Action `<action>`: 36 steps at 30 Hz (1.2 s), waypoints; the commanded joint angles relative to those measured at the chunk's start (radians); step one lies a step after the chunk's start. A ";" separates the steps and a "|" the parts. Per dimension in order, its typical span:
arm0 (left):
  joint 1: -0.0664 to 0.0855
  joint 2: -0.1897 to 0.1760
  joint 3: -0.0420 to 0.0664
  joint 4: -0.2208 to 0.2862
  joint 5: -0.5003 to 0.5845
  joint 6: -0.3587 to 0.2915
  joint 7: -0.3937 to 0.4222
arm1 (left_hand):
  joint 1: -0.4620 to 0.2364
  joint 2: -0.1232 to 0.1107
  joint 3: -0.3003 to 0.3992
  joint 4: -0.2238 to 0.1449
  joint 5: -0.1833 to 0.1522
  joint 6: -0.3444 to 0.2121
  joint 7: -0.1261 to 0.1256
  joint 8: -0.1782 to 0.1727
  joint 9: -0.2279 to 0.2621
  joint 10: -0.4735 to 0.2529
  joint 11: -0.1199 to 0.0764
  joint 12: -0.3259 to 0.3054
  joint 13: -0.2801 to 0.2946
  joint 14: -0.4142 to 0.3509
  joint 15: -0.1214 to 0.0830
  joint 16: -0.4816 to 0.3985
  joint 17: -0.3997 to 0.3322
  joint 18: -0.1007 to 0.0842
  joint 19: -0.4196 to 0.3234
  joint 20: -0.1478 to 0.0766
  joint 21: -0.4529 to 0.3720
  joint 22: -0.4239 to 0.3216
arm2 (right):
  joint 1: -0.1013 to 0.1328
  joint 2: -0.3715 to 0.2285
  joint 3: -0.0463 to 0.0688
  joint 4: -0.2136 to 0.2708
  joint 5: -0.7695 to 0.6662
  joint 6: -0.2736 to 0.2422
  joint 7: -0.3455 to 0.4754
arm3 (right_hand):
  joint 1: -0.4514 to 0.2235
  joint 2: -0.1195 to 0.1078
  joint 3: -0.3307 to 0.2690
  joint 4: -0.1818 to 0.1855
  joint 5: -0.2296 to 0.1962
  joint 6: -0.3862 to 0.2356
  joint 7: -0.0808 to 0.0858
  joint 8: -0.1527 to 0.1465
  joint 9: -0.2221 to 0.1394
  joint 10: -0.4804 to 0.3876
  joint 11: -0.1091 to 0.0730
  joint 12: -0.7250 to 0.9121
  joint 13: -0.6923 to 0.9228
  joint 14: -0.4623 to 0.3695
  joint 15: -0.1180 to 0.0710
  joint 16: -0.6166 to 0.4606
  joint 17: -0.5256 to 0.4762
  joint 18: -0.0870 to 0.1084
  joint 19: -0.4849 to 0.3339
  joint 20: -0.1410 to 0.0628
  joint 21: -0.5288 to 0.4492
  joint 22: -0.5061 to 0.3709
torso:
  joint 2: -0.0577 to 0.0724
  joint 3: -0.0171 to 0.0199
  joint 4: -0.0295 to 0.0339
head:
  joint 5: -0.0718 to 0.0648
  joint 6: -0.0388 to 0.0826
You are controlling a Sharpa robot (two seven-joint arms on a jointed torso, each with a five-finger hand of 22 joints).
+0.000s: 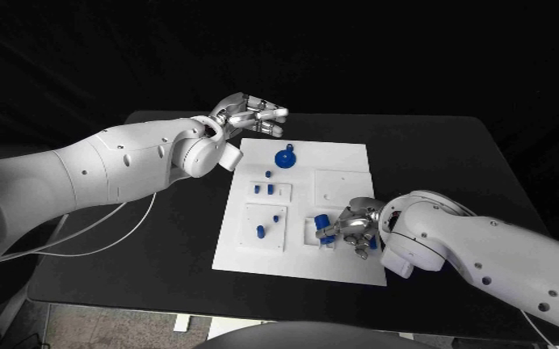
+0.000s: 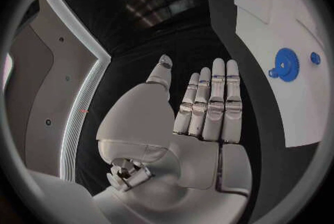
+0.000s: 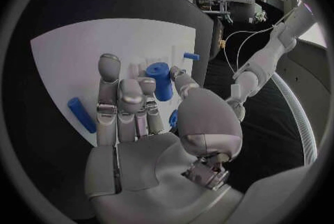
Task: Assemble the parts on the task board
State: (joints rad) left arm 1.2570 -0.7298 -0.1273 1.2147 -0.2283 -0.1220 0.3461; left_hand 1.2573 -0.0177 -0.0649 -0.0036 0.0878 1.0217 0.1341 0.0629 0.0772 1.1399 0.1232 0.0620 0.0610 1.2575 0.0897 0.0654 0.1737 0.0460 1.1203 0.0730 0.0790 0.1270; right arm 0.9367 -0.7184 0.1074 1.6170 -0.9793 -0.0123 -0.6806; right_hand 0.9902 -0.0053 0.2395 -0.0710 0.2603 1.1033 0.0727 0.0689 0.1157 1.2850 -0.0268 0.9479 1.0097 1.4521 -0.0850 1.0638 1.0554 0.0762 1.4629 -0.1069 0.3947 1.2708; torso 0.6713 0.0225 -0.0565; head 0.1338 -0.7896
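1. The task board [image 1: 305,240] is a white plate lying in the middle of the black table [image 1: 443,147], its long side running away from the robot
2. The left hand [image 1: 247,117] hangs above the table just beyond the board's far left corner; in the left wrist view its fingers [image 2: 216,101] are stretched out straight and side by side, the thumb set apart, and nothing lies in the palm
3. The right hand [image 1: 352,226] is low over the near right part of the board, fingers bent down around a blue cylinder [image 1: 323,228] that stands in a recessed block there
4. In the right wrist view that cylinder [image 3: 161,80] stands upright just past the fingertips [image 3: 147,86], with the thumb close on its other side; whether the hand really grips it or only touches it cannot be told
5. A blue gear with a small knob [image 1: 287,157] lies flat on the far part of the board, and it also shows in the left wrist view [image 2: 284,64] beside a smaller blue round piece [image 2: 315,58]
6. Two short blue pegs [image 1: 269,189] lie near the board's left middle, close to each other
7. Further toward the robot, a raised white square on the left side carries a small blue piece [image 1: 260,230] and another little peg [image 1: 276,219]
8. A blue rod [image 3: 81,115] lies flat on the board beside the right hand's outer finger, apart from the upright cylinder
9. A thin pale cable [image 1: 87,232] trails from the left arm across the table's left edge
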 commanded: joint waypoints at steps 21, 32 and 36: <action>0.000 0.002 0.000 0.001 -0.004 0.017 0.003 | -0.003 0.010 -0.002 -0.006 0.004 -0.002 0.005 0.003 0.001 -0.006 0.000 -0.002 0.002 0.000 0.000 -0.002 0.001 0.003 0.009 0.001 0.003 -0.001 | -0.009 0.006 -0.008 0.005 -0.079 0.012 0.012 | 0.048 -0.023 -0.248 0.097 -0.027 -0.032 0.009 -0.005 0.022 -0.014 0.008 -0.008 -0.012 0.001 0.000 -0.010 -0.004 -0.004 0.041 0.000 -0.019 0.004 | 0.001 0.0005 -0.0003 | 0.008 -0.001; 0.000 0.002 0.000 0.001 -0.004 0.018 0.000 | -0.002 0.013 -0.006 -0.007 0.005 -0.003 0.006 0.003 0.001 -0.006 0.000 -0.002 0.002 0.000 0.000 -0.002 0.001 0.003 0.010 0.001 0.005 -0.007 | -0.009 0.004 -0.008 0.008 -0.099 -0.007 0.028 | 0.075 0.029 -0.107 0.022 -0.009 -0.011 0.006 -0.006 0.006 -0.009 0.001 -0.004 -0.010 0.003 -0.003 -0.008 -0.001 -0.008 0.041 -0.004 -0.013 0.009 | 0.001 0.0002 0.0000 | 0.013 -0.003; 0.000 0.002 0.000 0.001 -0.004 0.019 0.000 | -0.002 0.013 -0.006 -0.007 0.005 -0.003 0.006 0.003 0.001 -0.006 0.000 -0.002 0.002 0.000 0.000 -0.002 0.001 0.003 0.010 0.001 0.005 -0.007 | -0.009 0.002 -0.008 0.007 -0.101 -0.013 0.030 | 0.051 0.028 0.052 -0.024 -0.002 0.000 0.005 -0.006 -0.005 -0.011 -0.004 -0.002 -0.007 0.002 -0.006 -0.009 -0.001 -0.011 0.042 -0.006 -0.012 0.011 | 0.001 0.0002 0.0000 | 0.013 -0.003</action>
State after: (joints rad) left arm 1.2570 -0.7294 -0.1274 1.2141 -0.2285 -0.1194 0.3401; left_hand 1.2533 -0.0138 -0.0691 -0.0077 0.0878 1.0216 0.1340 0.0629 0.0771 1.1400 0.1232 0.0620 0.0609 1.2575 0.0897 0.0654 0.1734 0.0461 1.1241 0.0768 0.0790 0.1213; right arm 0.9327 -0.7164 0.1026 1.6292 -1.0611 -0.0139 -0.6569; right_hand 1.0488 0.0051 0.2638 -0.0927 0.2509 1.0972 0.0757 0.0570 0.1087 1.2722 -0.0183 0.9440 1.0013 1.4516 -0.0845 1.0589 1.0540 0.0752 1.4629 -0.1069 0.3790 1.2805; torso 0.6721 0.0232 -0.0565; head 0.1469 -0.7924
